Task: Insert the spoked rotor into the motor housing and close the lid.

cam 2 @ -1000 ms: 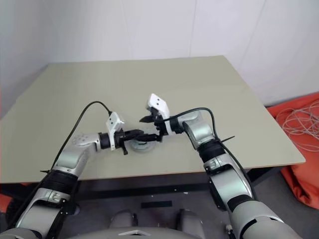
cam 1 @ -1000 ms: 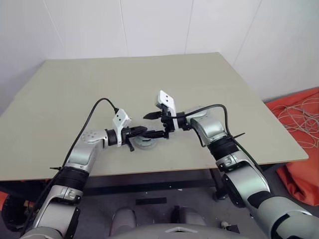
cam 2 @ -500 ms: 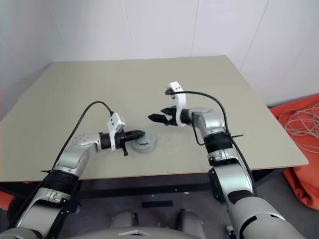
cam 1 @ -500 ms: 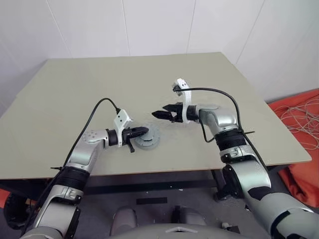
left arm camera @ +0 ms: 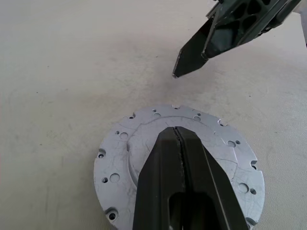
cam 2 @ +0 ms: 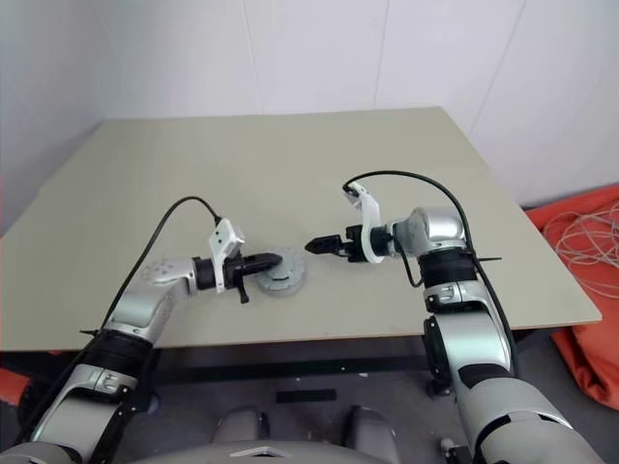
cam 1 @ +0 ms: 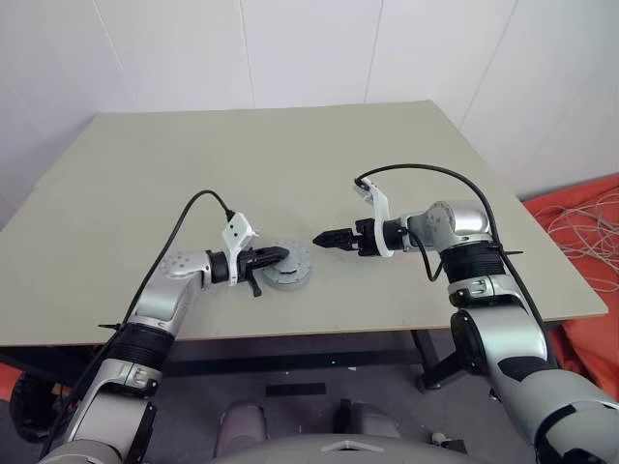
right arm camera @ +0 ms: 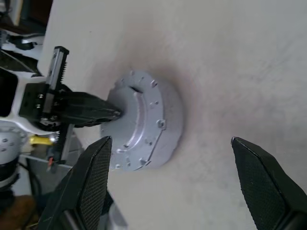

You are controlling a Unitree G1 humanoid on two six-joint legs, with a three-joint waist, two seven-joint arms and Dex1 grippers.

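Withdrawn from over the assembly since the earlier frames, the right gripper [cam 1: 322, 238] now hangs just beside the lid [cam 1: 287, 268], jaws spread wide and empty. Left gripper [cam 1: 278, 254], jaws pressed together, rests its tip on the lid's top face; this arm is nearer. The lid sits flat on the motor housing [right arm camera: 169, 125], closing it; the rotor inside cannot be confirmed. Both stand on the surface [cam 1: 290, 164].
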